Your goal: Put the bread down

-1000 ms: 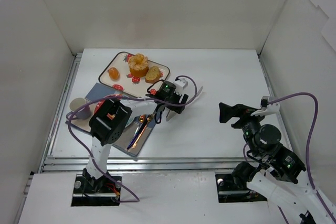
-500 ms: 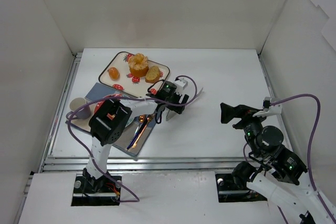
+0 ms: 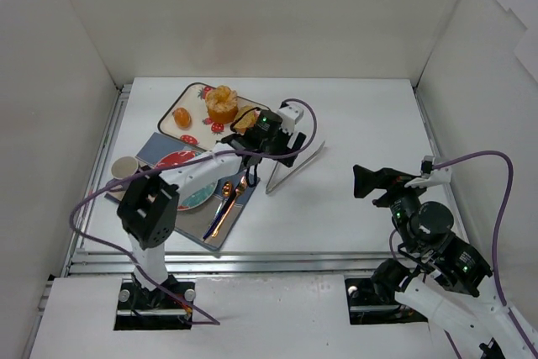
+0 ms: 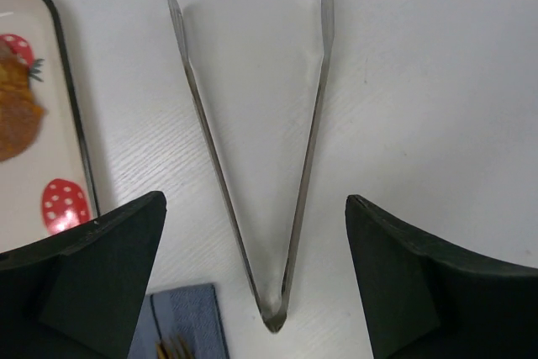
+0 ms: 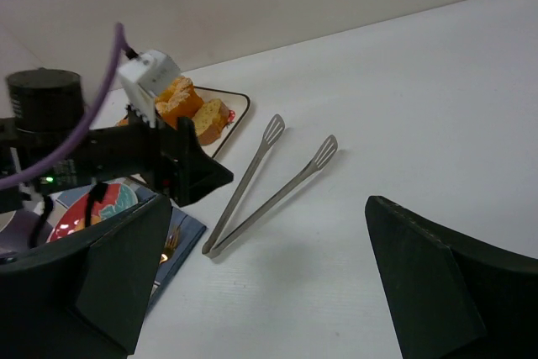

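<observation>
White table [image 3: 361, 124]: left pincer [image 4: 254, 208] now nearer tray [image 3: 198, 119], tongs [image 4: 272, 317] uncovered.

Left pincer [image 4: 255, 199], right pincer [image 5: 269, 203]: both agape.

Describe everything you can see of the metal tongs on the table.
The tongs are thin, shiny grey metal: two long arms joined at a narrow hinge end, spread in a V. Each arm ends in a small flattened, slotted tip. They lie flat on the white table, beside the strawberry tray, hinge end near the blue mat. The open left gripper hovers over them; apparently only the table touches them.
</observation>
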`<state>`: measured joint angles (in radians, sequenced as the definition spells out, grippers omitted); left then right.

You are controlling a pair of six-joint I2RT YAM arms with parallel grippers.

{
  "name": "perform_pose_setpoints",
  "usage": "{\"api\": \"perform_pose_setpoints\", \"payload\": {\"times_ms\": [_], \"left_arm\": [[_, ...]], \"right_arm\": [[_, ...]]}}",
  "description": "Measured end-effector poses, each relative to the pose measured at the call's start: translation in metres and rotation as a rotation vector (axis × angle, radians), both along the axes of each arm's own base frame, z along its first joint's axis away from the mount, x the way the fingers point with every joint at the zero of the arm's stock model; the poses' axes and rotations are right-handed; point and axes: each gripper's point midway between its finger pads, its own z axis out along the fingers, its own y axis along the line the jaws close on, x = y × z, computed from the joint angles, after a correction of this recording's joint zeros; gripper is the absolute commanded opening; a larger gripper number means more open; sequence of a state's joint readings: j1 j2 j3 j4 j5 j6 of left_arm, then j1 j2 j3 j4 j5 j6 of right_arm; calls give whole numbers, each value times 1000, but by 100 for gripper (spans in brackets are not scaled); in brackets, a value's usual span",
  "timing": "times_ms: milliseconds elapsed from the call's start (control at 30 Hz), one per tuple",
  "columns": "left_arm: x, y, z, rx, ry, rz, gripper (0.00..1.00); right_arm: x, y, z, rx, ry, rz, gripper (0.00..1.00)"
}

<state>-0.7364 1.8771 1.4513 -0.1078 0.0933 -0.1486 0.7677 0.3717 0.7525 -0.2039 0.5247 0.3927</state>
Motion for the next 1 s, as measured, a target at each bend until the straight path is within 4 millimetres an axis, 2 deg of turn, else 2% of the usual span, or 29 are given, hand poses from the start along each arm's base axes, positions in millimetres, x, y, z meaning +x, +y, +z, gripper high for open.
{"api": "perform_pose_setpoints", "payload": {"times_ms": [33,67,233,333,400,533,733,867,1000], "left_arm": [[-3,3,14,-1,-19,0,87],[-8,6,28,-3,-37,1,99],[-44,29,119,-46,-192,29,100],[-72,55,160,-98,-271,49,100],[-88,75,175,-124,-308,67,100],[-112,114,182,-148,-352,116,100],[-135,149,174,-163,-388,151,100],[-145,161,186,-200,-427,162,100],[-147,165,195,-223,-449,164,100]], "right_arm": [[0,0,0,-1,1,0,98],[1,1,-1,-3,4,0,98],[6,14,-11,-39,47,33,98],[7,22,-16,-52,66,65,98],[6,23,-16,-50,65,78,98],[2,22,-11,-31,46,93,98],[-1,21,-7,-21,32,99,98],[-1,22,-7,-22,32,103,98],[0,24,-9,-30,37,107,98]]}}
